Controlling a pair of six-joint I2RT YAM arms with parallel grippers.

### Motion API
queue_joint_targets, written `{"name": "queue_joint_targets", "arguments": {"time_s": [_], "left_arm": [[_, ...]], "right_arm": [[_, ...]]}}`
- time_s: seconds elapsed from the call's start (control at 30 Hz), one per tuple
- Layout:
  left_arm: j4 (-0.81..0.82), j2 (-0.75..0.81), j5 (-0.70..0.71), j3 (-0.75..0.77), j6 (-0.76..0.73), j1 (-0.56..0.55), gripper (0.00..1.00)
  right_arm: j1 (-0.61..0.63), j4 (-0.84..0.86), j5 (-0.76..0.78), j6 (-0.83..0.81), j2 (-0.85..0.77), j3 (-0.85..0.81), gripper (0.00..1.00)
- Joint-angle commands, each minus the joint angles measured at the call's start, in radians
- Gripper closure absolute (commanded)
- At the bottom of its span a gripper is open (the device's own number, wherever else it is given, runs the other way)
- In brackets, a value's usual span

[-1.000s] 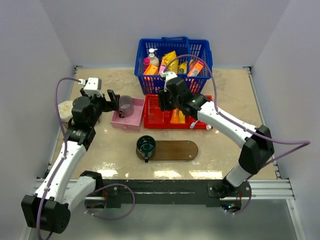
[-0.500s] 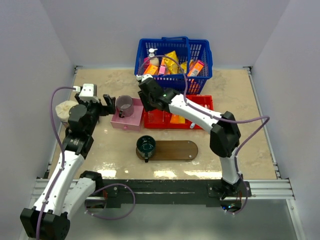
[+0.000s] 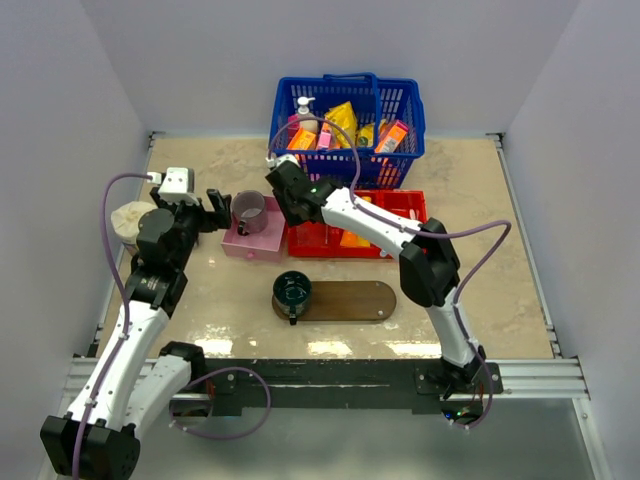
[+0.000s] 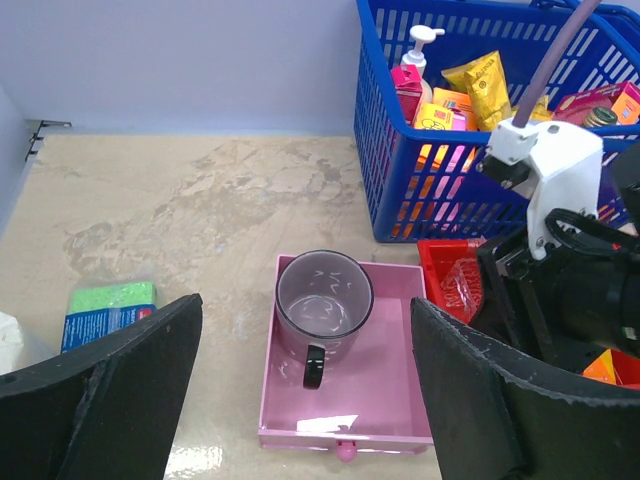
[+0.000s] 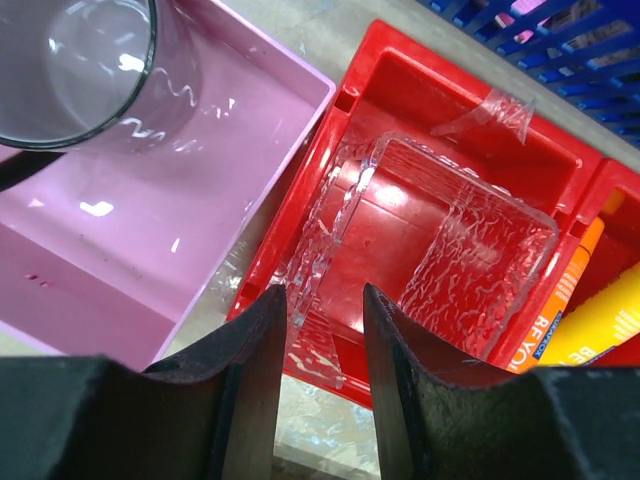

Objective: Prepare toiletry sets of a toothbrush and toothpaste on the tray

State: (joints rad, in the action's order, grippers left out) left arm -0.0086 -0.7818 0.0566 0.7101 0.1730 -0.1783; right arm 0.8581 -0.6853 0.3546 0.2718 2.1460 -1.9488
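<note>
The dark brown tray [image 3: 355, 301] lies in the middle of the table with a dark teal cup [image 3: 292, 290] on its left end. Two orange-yellow toothpaste tubes [image 5: 585, 300] lie in the red bin [image 5: 420, 72], also seen from the top view [image 3: 351, 237]. I cannot make out the toothbrushes; the right arm covers much of the bin. My right gripper [image 5: 323, 292] hangs over the bin's left end, its jaws a little apart and empty, also in the top view [image 3: 293, 213]. My left gripper [image 4: 305, 400] is wide open and empty to the left of the pink box [image 4: 370, 400].
A grey mug [image 4: 322, 300] stands in the pink box. A clear plastic container [image 5: 450, 260] fills the red bin's left compartment. A blue basket [image 3: 345, 110] of goods stands at the back. A green sponge [image 4: 110, 305] lies left of the pink box.
My right arm has swung left from over the bin's middle to its left end. My left arm stayed nearly still.
</note>
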Motion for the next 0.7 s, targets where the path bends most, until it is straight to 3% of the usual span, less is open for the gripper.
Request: {"name": "queue_joint_targets", "arguments": {"time_s": [0.0, 0.67], "left_arm": [[0.033, -0.002, -0.001, 0.008, -0.001, -0.003, 0.11], [0.036, 0.004, -0.009, 0.006, -0.004, -0.006, 0.11]], "right_arm": [[-0.001, -0.007, 0.037, -0.003, 0.015, -0.051, 0.62], [-0.001, -0.007, 0.046, 0.036, 0.083, -0.091, 0.70]]}}
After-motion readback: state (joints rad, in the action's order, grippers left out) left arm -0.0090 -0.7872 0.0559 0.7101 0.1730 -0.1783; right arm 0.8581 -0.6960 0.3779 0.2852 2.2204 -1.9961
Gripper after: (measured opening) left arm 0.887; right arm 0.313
